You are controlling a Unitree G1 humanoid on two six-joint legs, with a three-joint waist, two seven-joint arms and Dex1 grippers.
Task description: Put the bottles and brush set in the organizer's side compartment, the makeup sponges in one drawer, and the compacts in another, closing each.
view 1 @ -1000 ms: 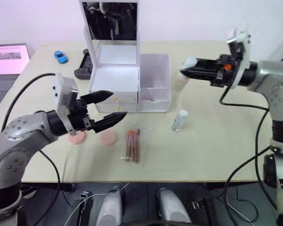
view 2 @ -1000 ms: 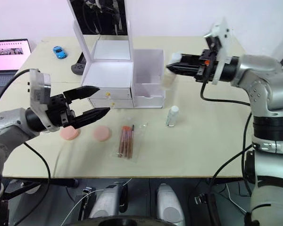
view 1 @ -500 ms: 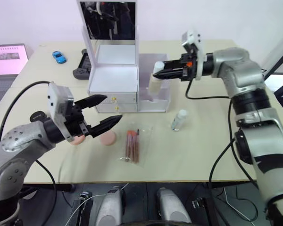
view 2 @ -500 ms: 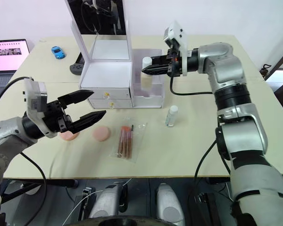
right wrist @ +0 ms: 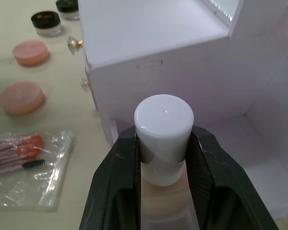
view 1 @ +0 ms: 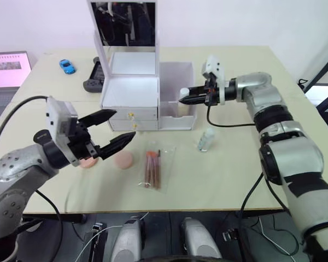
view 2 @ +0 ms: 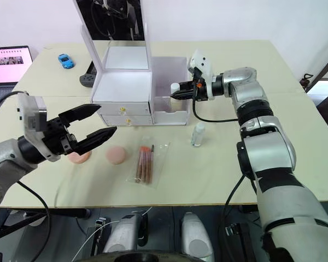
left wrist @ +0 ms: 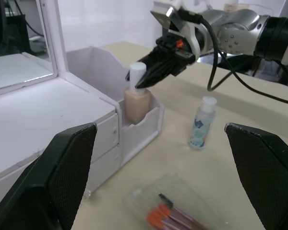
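Centre frame: right gripper [view 1: 181,100] clamps the cap of an upright bottle [left wrist: 136,100], already low inside the side compartment [view 1: 177,90]. Left gripper [view 1: 116,131] gapes, empty, lower left.

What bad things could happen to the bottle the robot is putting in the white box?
1. The right hand grips the beige bottle only by its white cap, so it might tip when released into the side compartment.
2. The small clear bottle stands upright below that arm; a low pull-back could knock it over.
3. The open left hand hangs above the pink sponges and might nudge them.
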